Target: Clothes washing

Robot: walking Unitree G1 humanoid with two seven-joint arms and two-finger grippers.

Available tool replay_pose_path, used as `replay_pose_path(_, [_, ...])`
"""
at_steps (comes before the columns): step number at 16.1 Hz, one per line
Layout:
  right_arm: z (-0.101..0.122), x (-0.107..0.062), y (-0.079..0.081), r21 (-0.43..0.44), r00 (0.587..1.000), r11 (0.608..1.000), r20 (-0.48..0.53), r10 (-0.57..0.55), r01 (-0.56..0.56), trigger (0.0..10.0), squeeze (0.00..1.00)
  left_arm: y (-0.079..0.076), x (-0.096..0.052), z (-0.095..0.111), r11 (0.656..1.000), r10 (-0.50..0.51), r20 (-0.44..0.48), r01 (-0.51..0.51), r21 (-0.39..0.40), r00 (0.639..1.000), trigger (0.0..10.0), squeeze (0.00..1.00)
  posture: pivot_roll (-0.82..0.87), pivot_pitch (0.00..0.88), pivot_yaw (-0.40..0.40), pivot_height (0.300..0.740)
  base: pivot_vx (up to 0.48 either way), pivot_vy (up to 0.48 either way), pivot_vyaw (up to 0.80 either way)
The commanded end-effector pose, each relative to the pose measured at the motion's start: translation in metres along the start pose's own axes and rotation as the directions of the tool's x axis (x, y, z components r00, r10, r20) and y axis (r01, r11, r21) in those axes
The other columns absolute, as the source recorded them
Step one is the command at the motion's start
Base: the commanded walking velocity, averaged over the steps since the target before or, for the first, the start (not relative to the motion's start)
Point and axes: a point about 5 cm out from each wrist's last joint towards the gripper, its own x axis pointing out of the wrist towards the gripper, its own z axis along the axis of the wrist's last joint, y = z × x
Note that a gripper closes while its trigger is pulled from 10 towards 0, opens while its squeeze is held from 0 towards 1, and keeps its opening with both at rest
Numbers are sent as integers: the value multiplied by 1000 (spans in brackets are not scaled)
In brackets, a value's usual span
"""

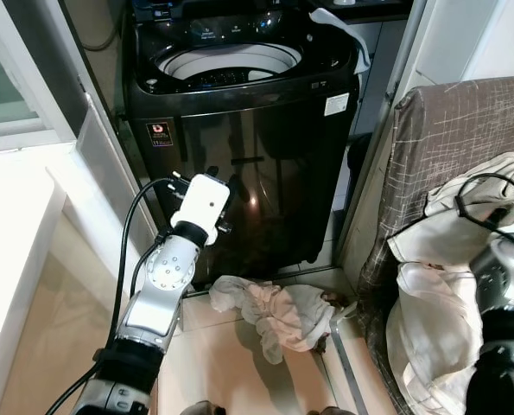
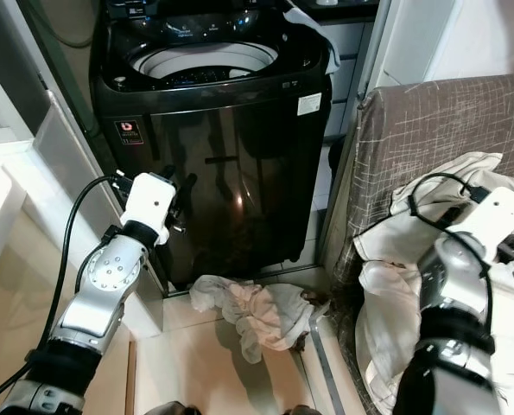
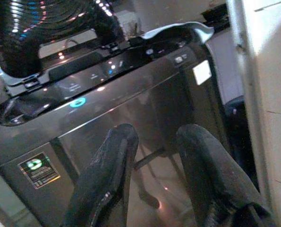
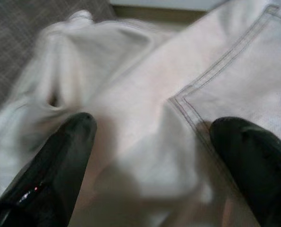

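A black top-loading washing machine (image 1: 239,130) stands ahead with its lid up and its drum (image 1: 226,62) open. A crumpled pale garment (image 1: 278,311) lies on the floor at its foot. A pile of white clothes (image 2: 412,285) rests on the brown sofa (image 2: 429,121) at the right. My left gripper (image 3: 152,156) hangs before the machine's front, its fingers a little apart and holding nothing. My right gripper (image 4: 152,142) is open right over the white cloth (image 4: 178,94) on the sofa, a finger on each side of a seam.
A white cloth (image 1: 343,26) drapes over the machine's back right corner. A white counter (image 1: 6,225) and a wall panel (image 1: 101,164) close in on the left. Between machine and sofa runs a narrow tiled gap (image 1: 334,259).
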Motion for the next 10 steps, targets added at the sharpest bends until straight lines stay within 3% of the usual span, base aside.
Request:
replay_pose_path(1, [-8,4,-5,-21,999,999,-27,-37,37,10000,0,4,-2,1,1000,-9,-7,9,9,1000,10000,0,-114,65,79,736,0,0,0])
replay_pose_path(4, [-22,8,-10,-70,993,995,-80,-82,76,10000,0,10,-6,2,999,-12,-15,13,29,1000,10000,0,-85,94,89,736,0,0,0])
replay_pose_path(6, [-40,9,-17,-79,979,993,-174,-106,93,10000,0,15,-6,3,999,-3,-16,3,40,1000,10000,0,-68,101,87,736,0,0,0])
replay_pose_path(9, [-48,6,-10,-62,976,997,-208,-63,51,10000,0,21,-8,6,999,13,-15,-12,50,1000,10000,0,-46,109,85,736,0,0,0])
replay_pose_path(10, [-51,5,-7,-51,974,997,-217,-61,51,0,0,21,-11,6,999,14,-19,-13,52,1000,10000,0,-35,113,83,736,0,0,0])
